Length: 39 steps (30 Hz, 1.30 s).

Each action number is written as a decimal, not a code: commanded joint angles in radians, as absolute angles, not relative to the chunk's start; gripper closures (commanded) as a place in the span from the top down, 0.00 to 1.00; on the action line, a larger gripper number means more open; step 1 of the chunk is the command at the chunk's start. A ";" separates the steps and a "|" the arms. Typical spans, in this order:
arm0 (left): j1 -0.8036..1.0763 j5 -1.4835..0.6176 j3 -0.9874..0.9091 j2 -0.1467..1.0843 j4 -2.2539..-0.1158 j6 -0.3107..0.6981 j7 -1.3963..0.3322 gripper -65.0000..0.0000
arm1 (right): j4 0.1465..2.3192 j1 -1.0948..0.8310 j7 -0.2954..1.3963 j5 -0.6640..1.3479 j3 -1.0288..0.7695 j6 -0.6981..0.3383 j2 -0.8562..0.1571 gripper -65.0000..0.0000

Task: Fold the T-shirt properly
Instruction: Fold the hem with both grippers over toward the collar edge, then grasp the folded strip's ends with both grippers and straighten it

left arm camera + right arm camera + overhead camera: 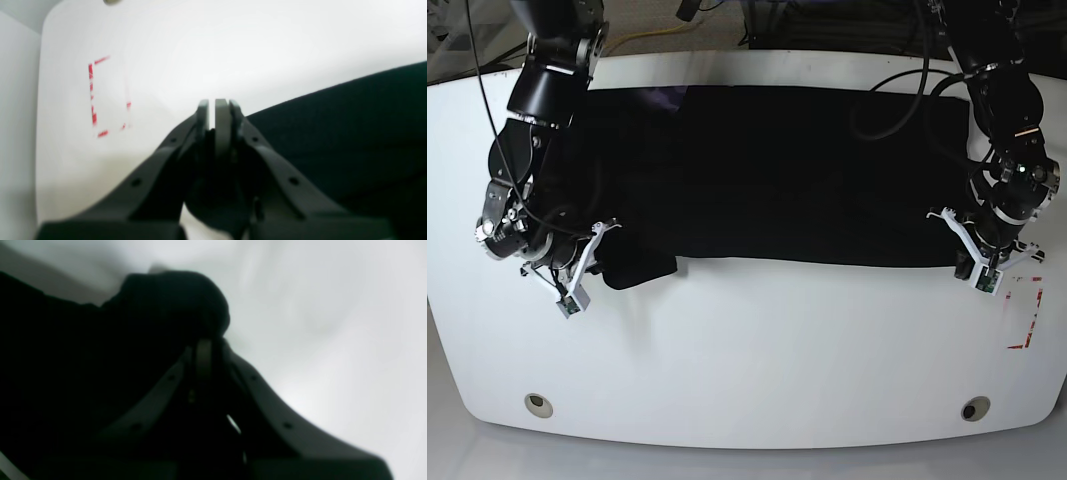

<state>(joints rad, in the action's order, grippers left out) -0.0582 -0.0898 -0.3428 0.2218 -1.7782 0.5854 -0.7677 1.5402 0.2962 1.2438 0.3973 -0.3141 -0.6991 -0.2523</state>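
The black T-shirt is held up by its near edge over the far half of the white table. One sleeve bunches into a lump at its near left edge. My right gripper is at that lump. In the right wrist view it is shut, with a dark bulge of cloth standing over its tips. My left gripper sits at the shirt's near right corner. In the left wrist view it is shut, with dark cloth low between the fingers and the shirt running off to the right.
Red tape marks lie on the table on the near side of the left gripper and also show as red tape marks in the left wrist view. Two round holes sit near the front edge. Black cables loop over the shirt's far right.
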 commanded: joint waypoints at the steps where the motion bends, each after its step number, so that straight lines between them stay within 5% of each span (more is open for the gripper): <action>1: -0.097 -0.084 -0.340 0.232 -1.774 0.584 -0.748 0.00 | 1.535 0.355 1.236 0.407 -0.318 -0.698 -0.278 0.00; 16: -0.179 -0.004 -0.338 0.232 -1.748 0.587 -0.748 0.00 | 1.627 0.450 1.244 0.417 -0.189 -0.698 -0.346 0.00; 28: -0.093 -0.004 -0.348 0.239 -1.747 0.590 -0.745 0.00 | 1.940 0.193 1.323 0.418 -0.194 -0.698 -0.303 0.00; 39: 0.024 -0.008 -0.346 0.295 -1.745 0.591 -0.745 0.00 | 2.003 -0.044 1.325 0.418 -0.278 -0.698 -0.202 0.00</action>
<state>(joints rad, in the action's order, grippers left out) 0.0277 0.0006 -0.3424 0.2607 -1.7287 0.5957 -0.7658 1.9835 -0.0513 1.3418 0.4038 -0.2672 -0.6987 -0.2039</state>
